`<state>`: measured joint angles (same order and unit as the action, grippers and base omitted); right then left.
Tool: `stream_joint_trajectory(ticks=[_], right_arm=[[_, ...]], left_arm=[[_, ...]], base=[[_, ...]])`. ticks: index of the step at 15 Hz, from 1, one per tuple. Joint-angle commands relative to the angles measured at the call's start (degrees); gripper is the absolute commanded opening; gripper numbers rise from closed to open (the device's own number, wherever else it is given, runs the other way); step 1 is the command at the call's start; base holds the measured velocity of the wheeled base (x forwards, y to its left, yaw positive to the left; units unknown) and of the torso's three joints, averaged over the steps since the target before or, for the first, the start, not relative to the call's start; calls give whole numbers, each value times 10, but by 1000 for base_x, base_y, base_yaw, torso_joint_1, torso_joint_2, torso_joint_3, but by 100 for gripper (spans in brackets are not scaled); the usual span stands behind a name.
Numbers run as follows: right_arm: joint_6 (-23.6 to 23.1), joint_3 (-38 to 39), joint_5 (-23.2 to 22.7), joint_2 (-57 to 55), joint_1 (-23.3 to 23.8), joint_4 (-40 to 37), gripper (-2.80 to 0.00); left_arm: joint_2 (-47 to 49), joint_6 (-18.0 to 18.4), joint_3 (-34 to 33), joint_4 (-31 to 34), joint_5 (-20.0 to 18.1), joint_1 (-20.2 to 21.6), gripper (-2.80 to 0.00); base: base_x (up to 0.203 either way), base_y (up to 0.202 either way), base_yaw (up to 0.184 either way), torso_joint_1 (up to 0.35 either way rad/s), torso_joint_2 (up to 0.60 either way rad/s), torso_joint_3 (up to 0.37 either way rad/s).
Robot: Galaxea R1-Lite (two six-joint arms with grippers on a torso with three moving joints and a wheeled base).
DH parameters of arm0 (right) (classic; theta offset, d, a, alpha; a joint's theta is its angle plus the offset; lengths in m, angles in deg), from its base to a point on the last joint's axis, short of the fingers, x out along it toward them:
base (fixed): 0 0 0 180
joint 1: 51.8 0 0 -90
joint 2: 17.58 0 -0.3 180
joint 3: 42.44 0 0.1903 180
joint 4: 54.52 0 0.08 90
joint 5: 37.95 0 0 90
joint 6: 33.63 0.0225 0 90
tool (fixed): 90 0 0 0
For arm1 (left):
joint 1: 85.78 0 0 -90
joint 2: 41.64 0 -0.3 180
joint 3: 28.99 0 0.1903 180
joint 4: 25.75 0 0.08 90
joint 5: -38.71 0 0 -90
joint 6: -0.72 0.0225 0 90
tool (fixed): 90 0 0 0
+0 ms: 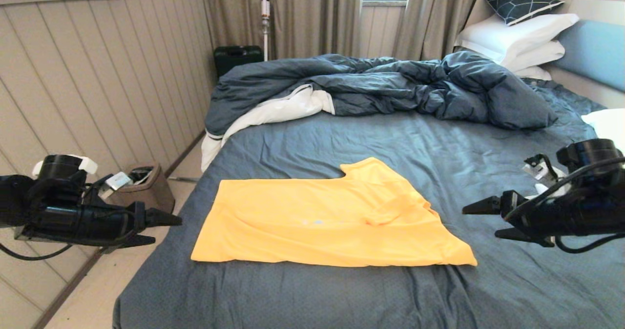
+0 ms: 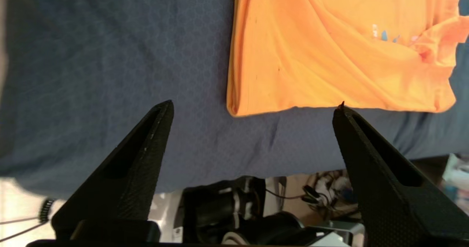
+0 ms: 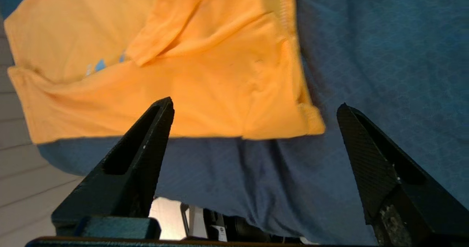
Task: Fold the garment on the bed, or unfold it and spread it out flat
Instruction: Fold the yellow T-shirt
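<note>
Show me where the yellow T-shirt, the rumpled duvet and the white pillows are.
yellow T-shirt (image 1: 312, 221): head view, middle of the cloth.
rumpled duvet (image 1: 390, 87): head view, dark blue top side.
white pillows (image 1: 512, 36): head view, upper pillow's face.

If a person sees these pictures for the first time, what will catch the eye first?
The bright yellow T-shirt lies partly folded on the near part of the dark blue-grey bed sheet. The black left gripper and right gripper hover open at either side of it. Behind lies a rumpled dark blue duvet.
</note>
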<state>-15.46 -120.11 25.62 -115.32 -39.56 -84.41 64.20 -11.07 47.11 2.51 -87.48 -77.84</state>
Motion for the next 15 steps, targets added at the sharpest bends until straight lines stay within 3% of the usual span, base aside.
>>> stream_joint_trajectory(ticks=[1,5,15], right_arm=[[1,-12,-3,-27,22,-1,0],[3,-18,1,-21,25,-2,0],[1,-5,1,2,40,-10,0]], left_arm=[[55,1,16,-2,-7,-3,0],[87,0,21,-5,-25,-24,0],[134,-28,78,-13,-21,-105,0]], base=[[0,0,0,0,0,0],[0,0,0,0,0,0],[0,0,0,0,0,0]])
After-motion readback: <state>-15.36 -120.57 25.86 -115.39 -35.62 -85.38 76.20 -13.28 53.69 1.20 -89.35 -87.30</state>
